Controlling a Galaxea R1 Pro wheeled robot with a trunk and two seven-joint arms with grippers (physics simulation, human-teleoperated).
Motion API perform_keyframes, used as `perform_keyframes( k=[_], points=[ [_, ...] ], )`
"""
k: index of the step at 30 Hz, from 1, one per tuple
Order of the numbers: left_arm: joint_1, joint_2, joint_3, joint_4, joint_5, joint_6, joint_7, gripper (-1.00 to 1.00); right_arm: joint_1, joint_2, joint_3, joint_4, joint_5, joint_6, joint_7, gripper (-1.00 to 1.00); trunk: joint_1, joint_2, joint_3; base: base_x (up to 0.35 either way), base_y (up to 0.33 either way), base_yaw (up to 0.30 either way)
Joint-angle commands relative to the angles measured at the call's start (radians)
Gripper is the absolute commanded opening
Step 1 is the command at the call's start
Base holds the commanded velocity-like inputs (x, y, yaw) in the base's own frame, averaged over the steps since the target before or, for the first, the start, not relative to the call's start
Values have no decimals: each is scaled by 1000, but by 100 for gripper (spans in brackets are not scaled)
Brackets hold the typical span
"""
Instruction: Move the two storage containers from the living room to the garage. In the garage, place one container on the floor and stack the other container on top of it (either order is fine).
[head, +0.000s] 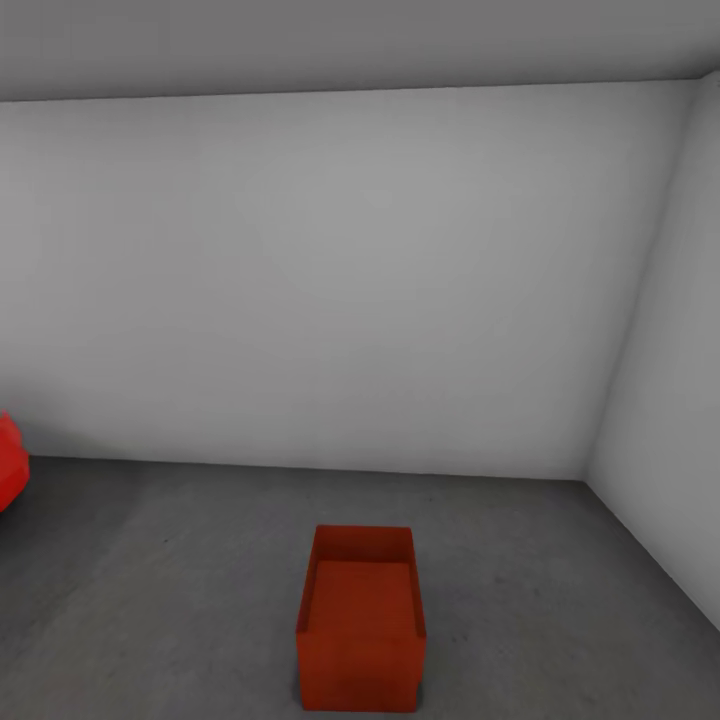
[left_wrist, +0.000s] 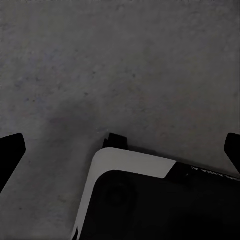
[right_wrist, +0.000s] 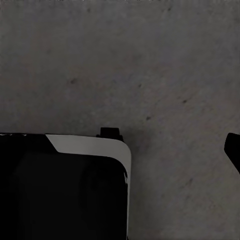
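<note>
Storage containers: one red-orange bin (head: 361, 620) sits upright on the dark grey garage floor (head: 180, 590) near the pale wall, a second red shape (head: 10, 462) at left; both wrists' fingers spread, empty; approach squarely before stacking.

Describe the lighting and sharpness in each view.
Head view: soft even light, faint shadow under the red-orange open-top plastic bin on the dark grey floor; a red shape is cut off at the edge. Both wrist views: dim, grainy floor, dark robot base.
</note>
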Motion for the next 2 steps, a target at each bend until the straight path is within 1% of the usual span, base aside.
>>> perform_keyframes(
  k=[1, 2],
  points=[
    [0, 0, -8, -1, 9, 3, 1, 100, -1, 0, 8, 3, -8, -6, -1, 100, 0, -1, -2, 0, 0, 0],
    [0, 0, -8, -1, 9, 3, 1, 100, -1, 0, 8, 3, -9, -6, -1, 100, 0, -1, -2, 0, 0, 0]
  ],
)
